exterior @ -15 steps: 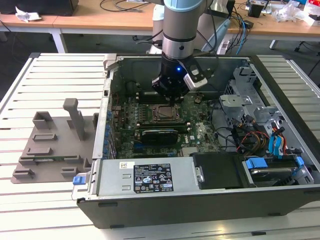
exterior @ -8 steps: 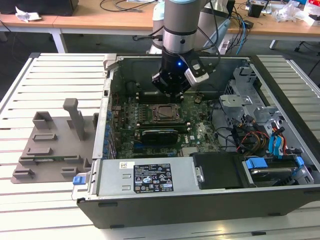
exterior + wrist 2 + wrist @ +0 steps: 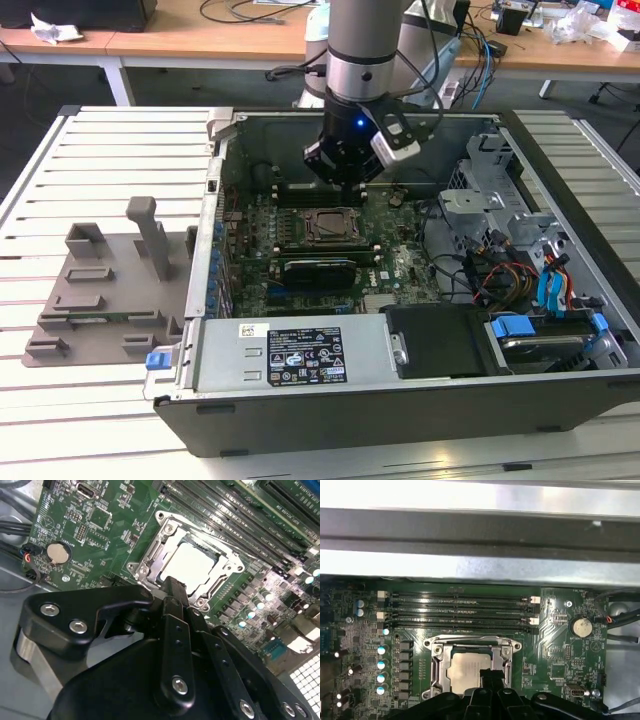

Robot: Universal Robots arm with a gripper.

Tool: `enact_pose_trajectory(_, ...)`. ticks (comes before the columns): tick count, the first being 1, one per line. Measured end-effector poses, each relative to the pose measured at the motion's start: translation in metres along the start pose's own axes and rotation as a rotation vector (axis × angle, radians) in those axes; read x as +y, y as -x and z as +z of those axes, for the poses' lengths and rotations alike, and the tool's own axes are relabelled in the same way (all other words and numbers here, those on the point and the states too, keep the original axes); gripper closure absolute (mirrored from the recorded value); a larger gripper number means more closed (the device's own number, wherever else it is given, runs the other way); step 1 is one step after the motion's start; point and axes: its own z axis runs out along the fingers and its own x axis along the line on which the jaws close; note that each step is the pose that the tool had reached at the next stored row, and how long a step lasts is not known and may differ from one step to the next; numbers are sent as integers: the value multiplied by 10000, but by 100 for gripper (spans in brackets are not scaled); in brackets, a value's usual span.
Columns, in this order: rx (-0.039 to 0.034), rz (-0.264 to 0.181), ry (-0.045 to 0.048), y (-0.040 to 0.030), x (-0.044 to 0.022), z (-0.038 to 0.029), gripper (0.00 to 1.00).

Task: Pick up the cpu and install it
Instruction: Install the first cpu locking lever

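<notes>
The cpu [image 3: 192,562] [image 3: 464,669], a flat silver square, lies inside the metal-framed socket [image 3: 150,560] [image 3: 436,667] on the green motherboard. The socket's frame lies flat around it. My gripper [image 3: 172,586] [image 3: 491,676] hangs just above the socket, its dark fingertips drawn together over one edge of the cpu, with nothing seen between them. In the exterior view the gripper [image 3: 345,182] is inside the open computer case, directly over the socket [image 3: 328,227].
Memory slots [image 3: 460,610] run beside the socket, and a coin battery [image 3: 581,627] sits nearby. The case holds a power supply [image 3: 290,355], a drive cage [image 3: 480,170] and loose cables [image 3: 500,270]. A grey plastic tray [image 3: 110,290] lies on the table at the exterior view's left.
</notes>
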Motion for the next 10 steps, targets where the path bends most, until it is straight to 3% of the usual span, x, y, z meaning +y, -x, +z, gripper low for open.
enact_pose_trajectory(5,3,-1,-50,-4,-128,-37,89)
enact_pose_trajectory(10,2,-2,-96,-3,-135,-69,89)
